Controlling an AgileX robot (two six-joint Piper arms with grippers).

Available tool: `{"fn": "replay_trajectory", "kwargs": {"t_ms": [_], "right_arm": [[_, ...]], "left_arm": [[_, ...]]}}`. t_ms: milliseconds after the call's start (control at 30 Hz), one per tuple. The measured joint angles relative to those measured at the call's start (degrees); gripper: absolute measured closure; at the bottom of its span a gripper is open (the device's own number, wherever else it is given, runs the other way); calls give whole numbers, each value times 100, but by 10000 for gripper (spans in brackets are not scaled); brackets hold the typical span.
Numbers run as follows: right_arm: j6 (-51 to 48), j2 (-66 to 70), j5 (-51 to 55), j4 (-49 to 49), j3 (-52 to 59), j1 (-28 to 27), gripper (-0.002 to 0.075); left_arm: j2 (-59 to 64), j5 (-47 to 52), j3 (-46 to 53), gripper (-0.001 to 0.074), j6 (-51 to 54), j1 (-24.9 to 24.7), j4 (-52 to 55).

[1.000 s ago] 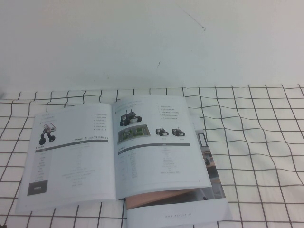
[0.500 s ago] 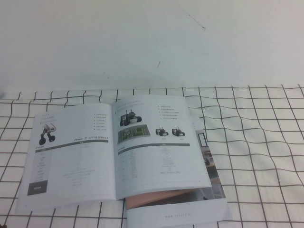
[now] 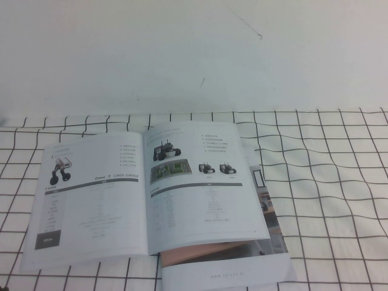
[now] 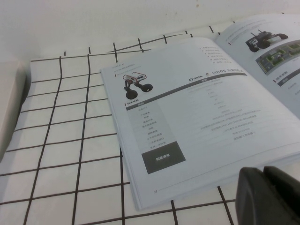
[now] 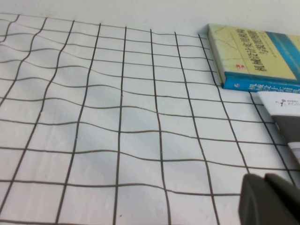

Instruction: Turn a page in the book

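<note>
The book [image 3: 145, 194] lies open and flat on the checked cloth, left of the middle in the high view. Its right-hand page [image 3: 203, 182] shows a wheeled robot with a mast, small robot photos and a grey bar. Its left-hand page [image 3: 91, 200] shows a two-wheeled robot, a grey bar and a small black box [image 3: 48, 240]. Neither gripper shows in the high view. My left gripper [image 4: 265, 194] is shut and empty, just off the left-hand page's [image 4: 201, 117] near edge. My right gripper [image 5: 267, 199] is shut and empty over bare cloth.
Another glossy booklet [image 3: 227, 267] with a brown photo lies under the open book's near right corner. A thick blue and yellow book [image 5: 253, 56] and a white leaflet [image 5: 283, 108] lie beyond the right gripper. A beige object [image 4: 8, 103] stands at the cloth's left edge.
</note>
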Motion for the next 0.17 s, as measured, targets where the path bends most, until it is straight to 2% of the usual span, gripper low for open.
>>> {"fn": "replay_trajectory", "kwargs": {"t_ms": [167], "right_arm": [[0, 0, 0, 0, 0, 0, 728]], "left_arm": [[0, 0, 0, 737, 0, 0, 0]]}}
